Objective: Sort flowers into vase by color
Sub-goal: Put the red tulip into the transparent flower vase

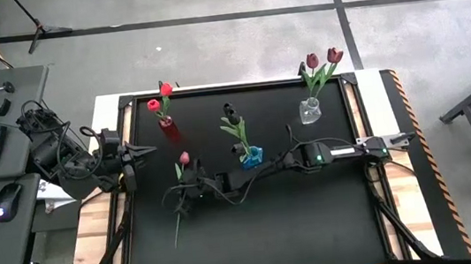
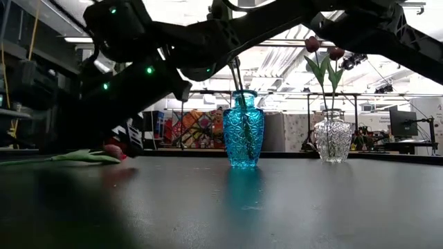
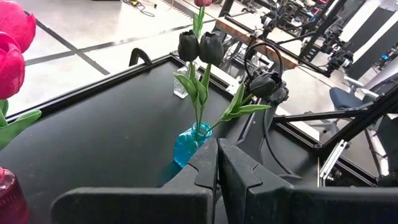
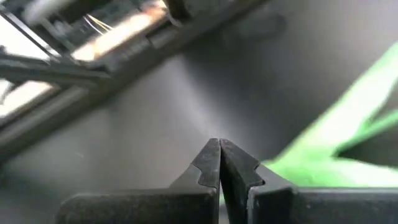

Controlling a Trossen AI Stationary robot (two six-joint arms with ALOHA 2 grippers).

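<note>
Right gripper (image 1: 182, 194) reaches far across to the left-centre of the high view, fingers pressed together at the stem of a pink-red tulip (image 1: 184, 158) lying flat on the black table (image 1: 318, 229). Left gripper (image 1: 137, 152) waits at the left table edge, fingers pressed together. Red vase (image 1: 166, 120) upper left holds red tulips; blue vase (image 1: 252, 156) centre holds near-black ones; clear vase (image 1: 309, 110) upper right holds maroon ones.

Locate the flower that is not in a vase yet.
In the high view the loose tulip lies flat on the black table, left of centre, beside the right hand and left of the blue vase.
</note>
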